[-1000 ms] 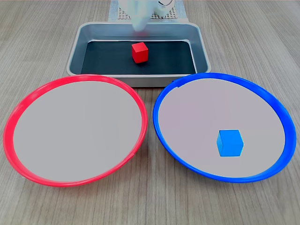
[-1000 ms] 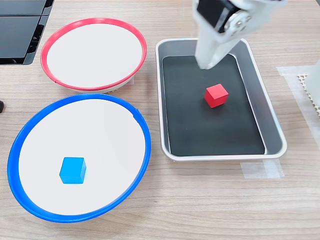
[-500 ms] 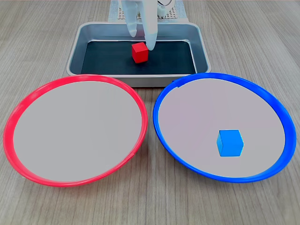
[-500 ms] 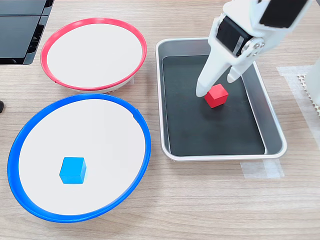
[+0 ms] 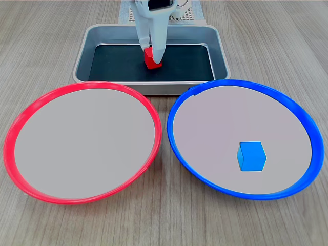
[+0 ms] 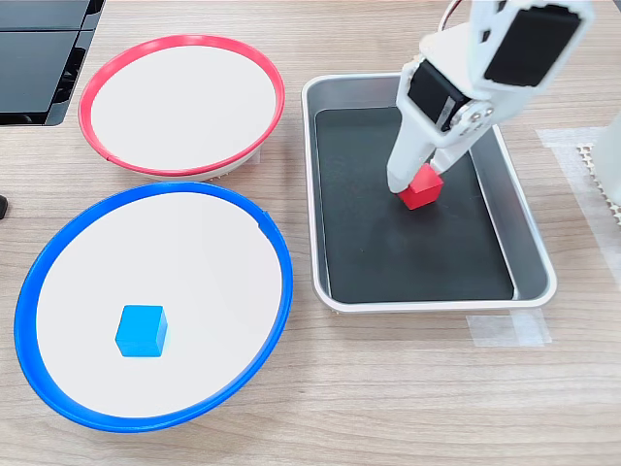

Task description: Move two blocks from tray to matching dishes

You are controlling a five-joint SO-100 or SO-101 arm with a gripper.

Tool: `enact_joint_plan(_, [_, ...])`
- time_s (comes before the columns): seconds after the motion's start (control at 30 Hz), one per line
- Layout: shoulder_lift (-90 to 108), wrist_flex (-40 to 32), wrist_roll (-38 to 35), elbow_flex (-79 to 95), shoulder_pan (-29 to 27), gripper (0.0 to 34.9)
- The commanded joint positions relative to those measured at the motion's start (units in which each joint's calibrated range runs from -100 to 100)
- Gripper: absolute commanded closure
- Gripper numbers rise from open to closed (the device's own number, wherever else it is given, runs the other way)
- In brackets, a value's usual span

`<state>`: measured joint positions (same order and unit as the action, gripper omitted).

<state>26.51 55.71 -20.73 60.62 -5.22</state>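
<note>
The red block (image 5: 152, 60) (image 6: 420, 192) rests on the black bottom of the metal tray (image 5: 82, 57) (image 6: 531, 225). My white gripper (image 5: 152, 54) (image 6: 423, 181) is lowered into the tray, closed on the red block, with one finger on each side of it. The fingers touch its sides; the block stays on the tray floor. The blue block (image 5: 251, 156) (image 6: 142, 330) lies inside the blue-rimmed dish (image 5: 309, 124) (image 6: 282, 282). The red-rimmed dish (image 5: 19, 119) (image 6: 179, 40) holds nothing.
Both dishes lie close together in front of the tray on a wooden table. A black object (image 6: 39, 58) fills the second exterior view's top left corner. A white mesh pad (image 5: 128, 14) sits behind the tray. Tape (image 6: 509, 330) lies by the tray's corner.
The gripper has come down from above the tray's rear until its fingers straddle the red block. Neither block has moved.
</note>
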Motion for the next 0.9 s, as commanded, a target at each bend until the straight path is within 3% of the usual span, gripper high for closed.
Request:
enact_joint_plan(0.0, [-0.37, -0.86, -0.39, -0.13, 0.47, 34.6])
enact_joint_plan(0.07, [-0.80, 0.63, -0.63, -2.04, 0.56, 34.7])
enact_joint_plan(0.2, [-3.70, 14.08, 1.37, -20.06, 0.94, 34.8])
enact_joint_plan(0.27, [-6.94, 16.72, 4.30, -31.71, 0.37, 34.8])
enact_joint_plan(0.37, [-12.57, 14.49, 8.11, -45.10, -1.70, 34.8])
enact_joint_plan(0.53, [-19.39, 3.76, 10.45, -52.74, -5.37, 34.4])
enact_joint_plan(0.67, [-21.78, -3.42, 10.16, -51.20, -7.44, 19.3])
enact_joint_plan(0.77, [-22.29, -4.66, 9.82, -50.74, -8.10, 12.7])
enact_joint_plan(0.87, [-21.69, -4.33, 9.62, -50.38, -8.19, 9.9])
